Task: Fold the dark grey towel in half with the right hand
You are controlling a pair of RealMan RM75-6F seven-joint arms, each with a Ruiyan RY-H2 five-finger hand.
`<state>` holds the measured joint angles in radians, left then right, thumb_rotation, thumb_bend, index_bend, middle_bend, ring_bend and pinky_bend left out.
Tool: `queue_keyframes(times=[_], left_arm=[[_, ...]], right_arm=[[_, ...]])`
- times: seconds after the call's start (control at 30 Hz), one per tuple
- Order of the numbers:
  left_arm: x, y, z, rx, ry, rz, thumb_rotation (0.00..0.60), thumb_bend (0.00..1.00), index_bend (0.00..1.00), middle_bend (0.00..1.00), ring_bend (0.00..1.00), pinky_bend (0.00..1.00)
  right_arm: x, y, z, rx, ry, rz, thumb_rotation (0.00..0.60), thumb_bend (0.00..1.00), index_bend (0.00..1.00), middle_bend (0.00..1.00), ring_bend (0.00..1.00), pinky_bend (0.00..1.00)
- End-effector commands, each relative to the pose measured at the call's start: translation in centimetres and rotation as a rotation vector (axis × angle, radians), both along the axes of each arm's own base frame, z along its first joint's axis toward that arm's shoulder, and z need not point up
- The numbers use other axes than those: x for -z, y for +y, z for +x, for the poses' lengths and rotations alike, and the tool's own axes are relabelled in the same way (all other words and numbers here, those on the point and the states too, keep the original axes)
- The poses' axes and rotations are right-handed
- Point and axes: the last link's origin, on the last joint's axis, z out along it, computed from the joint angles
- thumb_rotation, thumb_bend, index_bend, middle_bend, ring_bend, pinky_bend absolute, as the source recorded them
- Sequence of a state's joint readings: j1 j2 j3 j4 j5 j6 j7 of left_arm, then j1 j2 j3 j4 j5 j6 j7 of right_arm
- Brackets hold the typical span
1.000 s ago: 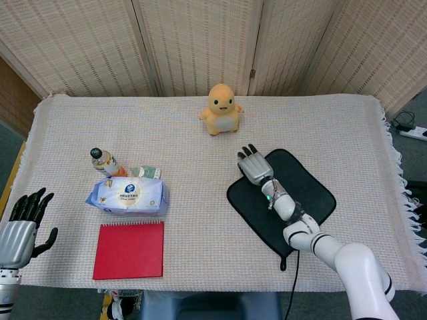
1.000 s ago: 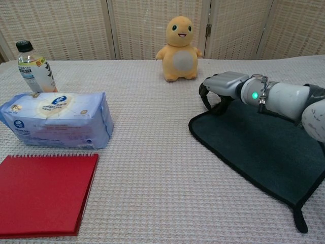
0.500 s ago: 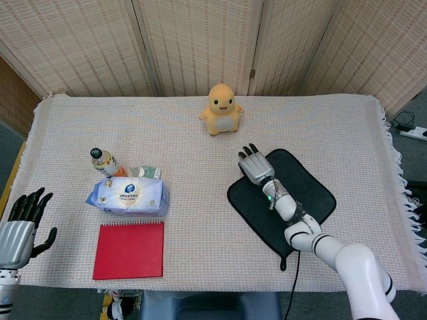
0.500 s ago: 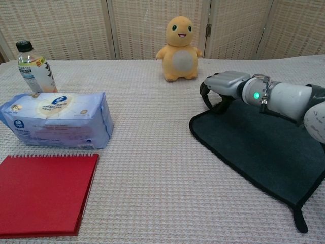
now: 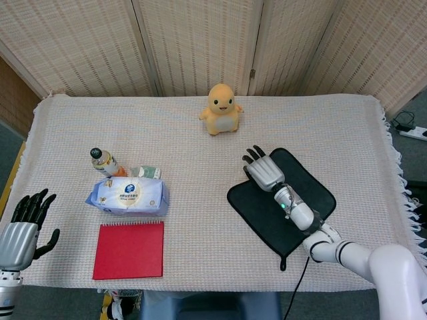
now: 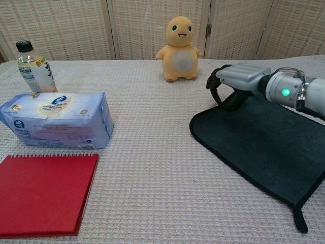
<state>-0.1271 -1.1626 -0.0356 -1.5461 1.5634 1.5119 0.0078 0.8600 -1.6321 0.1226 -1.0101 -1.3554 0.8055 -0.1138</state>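
Since a second ago my right hand [image 5: 264, 171] has lifted off the far-left corner of the dark grey towel [image 5: 303, 193] and drifted a little to the right; in the chest view it now hangs above that corner, palm down, fingers curled downward with nothing in them, and I cannot tell from either camera whether the fingertips still brush the cloth. The one towel lies flat and unfolded on the right half of the table, a small loop [image 6: 299, 223] trailing from its near corner. Past the hand, toward the back of the table, sits one yellow plush toy [image 5: 222, 109], upright and facing the cameras, well apart from the towel. On the left half I count one wrapped pack of tissues [image 5: 128, 195], with one small capped bottle [image 5: 103, 161] just behind it and, in the head view, one more small packet [image 5: 145, 173] peeking over the pack's top edge, too hidden to identify. One red spiral notebook [image 5: 129, 249] lies closed just in front of the tissue pack. My left hand [image 5: 22, 230] waits off the table's near-left corner, fingers spread, holding nothing. One woven tablecloth [image 5: 200, 140] covers the whole table.
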Motion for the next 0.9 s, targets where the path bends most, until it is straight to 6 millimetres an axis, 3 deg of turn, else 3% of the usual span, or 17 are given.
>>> queue_keyframes(times=[0.03, 0.23, 0.3, 0.5, 0.9], left_arm=[[0.1, -0.1, 0.1, 0.005, 0.000, -0.002, 0.600, 0.50, 0.00, 0.00, 0.00, 0.00], [0.5, -0.2, 0.4, 0.015, 0.004, -0.012, 0.600, 0.50, 0.00, 0.00, 0.00, 0.00], [0.6, -0.4, 0.6, 0.023, 0.006, -0.019, 0.600, 0.50, 0.00, 0.00, 0.00, 0.00], [0.8, -0.5, 0.8, 0.031, 0.007, -0.023, 0.600, 0.50, 0.00, 0.00, 0.00, 0.00], [0.8, -0.7, 0.8, 0.033, 0.010, -0.022, 0.600, 0.50, 0.00, 0.00, 0.00, 0.00]], right_arm=[[-3.2, 3.6, -2.8, -0.014, 0.032, -0.020, 0.600, 0.47, 0.63, 0.23, 0.07, 0.00], [-5.0, 7.6, -5.0, -0.001, 0.054, 0.005, 0.600, 0.47, 0.64, 0.24, 0.07, 0.00], [-5.8, 10.1, -6.3, 0.001, 0.064, 0.024, 0.600, 0.47, 0.64, 0.24, 0.07, 0.00], [-6.4, 13.5, -8.2, 0.013, 0.092, 0.059, 0.600, 0.47, 0.64, 0.24, 0.07, 0.00], [-5.6, 16.4, -11.0, 0.057, 0.125, 0.121, 0.600, 0.47, 0.64, 0.24, 0.07, 0.00]])
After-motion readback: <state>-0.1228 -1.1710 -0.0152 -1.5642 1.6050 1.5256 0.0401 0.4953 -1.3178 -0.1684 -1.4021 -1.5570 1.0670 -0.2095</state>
